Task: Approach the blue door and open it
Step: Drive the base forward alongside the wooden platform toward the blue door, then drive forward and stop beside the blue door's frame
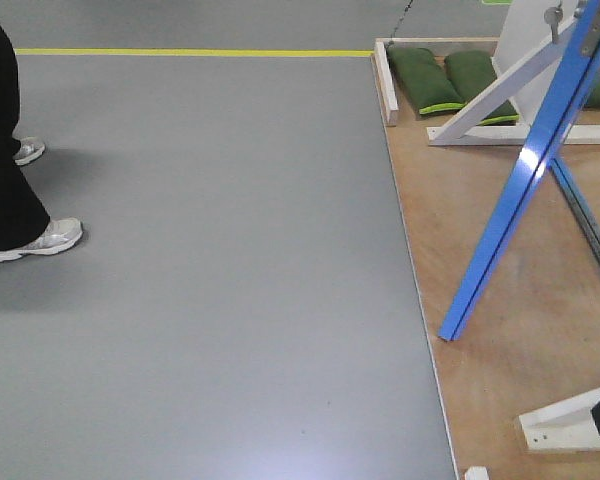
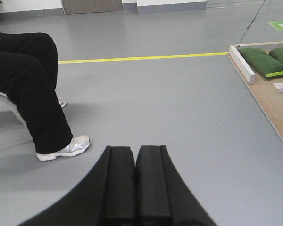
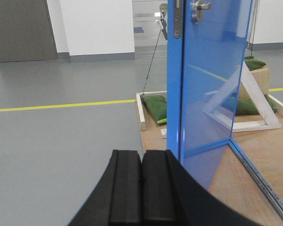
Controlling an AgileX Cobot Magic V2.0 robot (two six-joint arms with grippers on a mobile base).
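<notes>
Two pincers, both clenched on nothing: my left pincer point(image 2: 135, 186) shows its pads pressed together above the grey floor point(image 2: 179, 117), and my right pincer point(image 3: 141, 188) likewise. From the right wrist, the blue door point(image 3: 210, 80) stands at one o'clock, edge toward me, on a wooden platform point(image 3: 254, 155). Green sandbags point(image 3: 155, 107) lie at twelve.

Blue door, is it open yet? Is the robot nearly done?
Done: the robot is at the blue door, which stands swung away from its floor rail. In hand: nothing; the right gripper and left gripper are shut, empty. Left: maybe only swinging it wider.
</notes>
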